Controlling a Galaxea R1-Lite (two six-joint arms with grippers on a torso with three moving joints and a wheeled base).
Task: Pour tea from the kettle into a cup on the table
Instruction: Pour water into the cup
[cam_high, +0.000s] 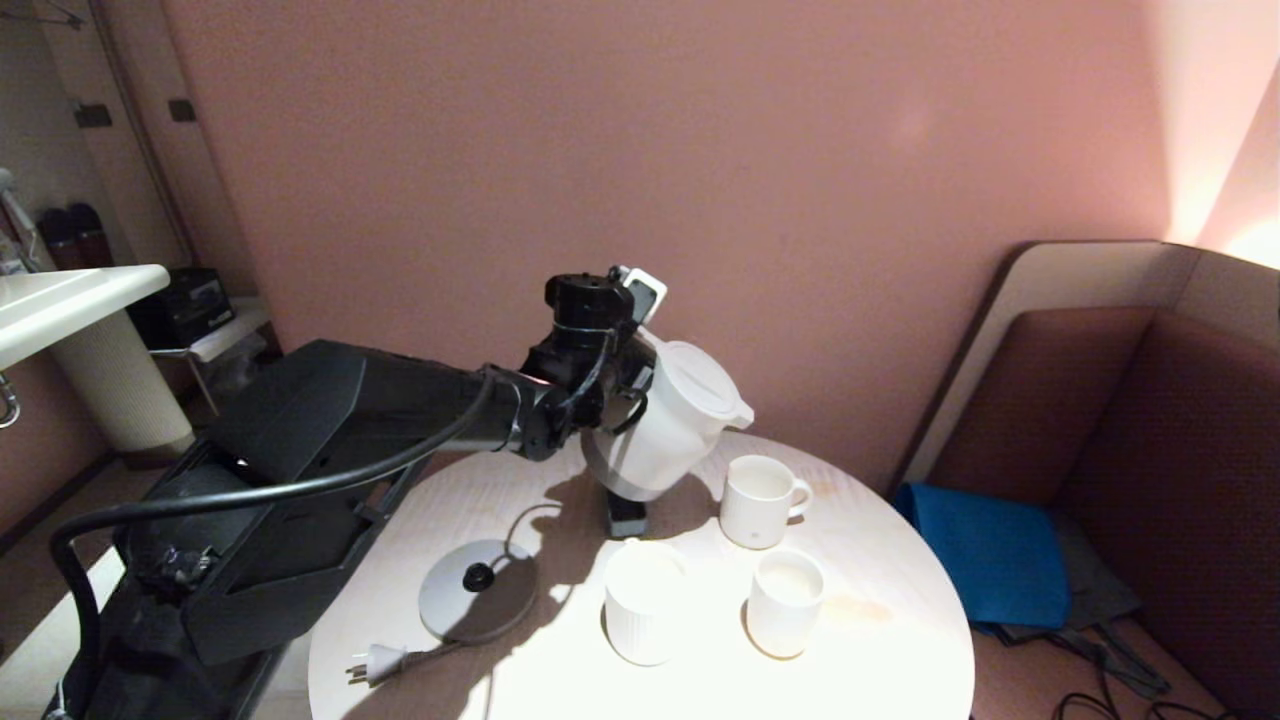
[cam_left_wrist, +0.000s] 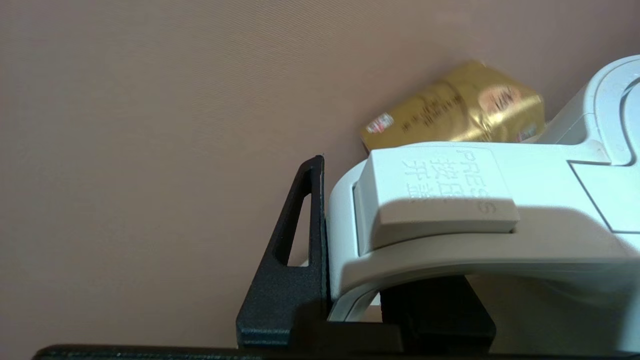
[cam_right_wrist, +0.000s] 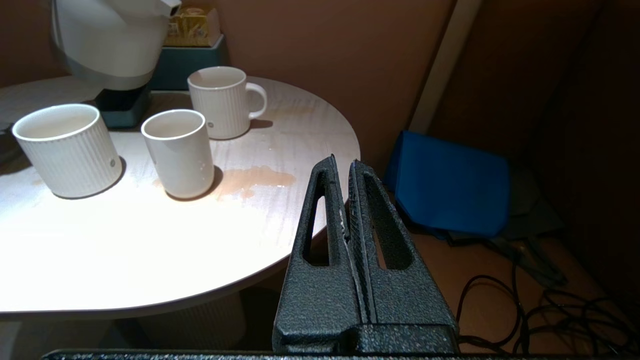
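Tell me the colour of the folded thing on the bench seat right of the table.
Bright blue. The folded cloth shows best in the right wrist view, lying on the bench seat beside the table.

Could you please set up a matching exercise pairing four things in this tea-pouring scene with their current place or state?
Things:
1. kettle
2. kettle base
3. right gripper
4. mug with a handle

States:
A. shut, holding nothing, beside the table
B. lifted and tilted, held by its handle in the left gripper
C. standing upright at the far side of the table
D. flat on the table, nothing on it

Pairs: 1-B, 2-D, 3-A, 4-C
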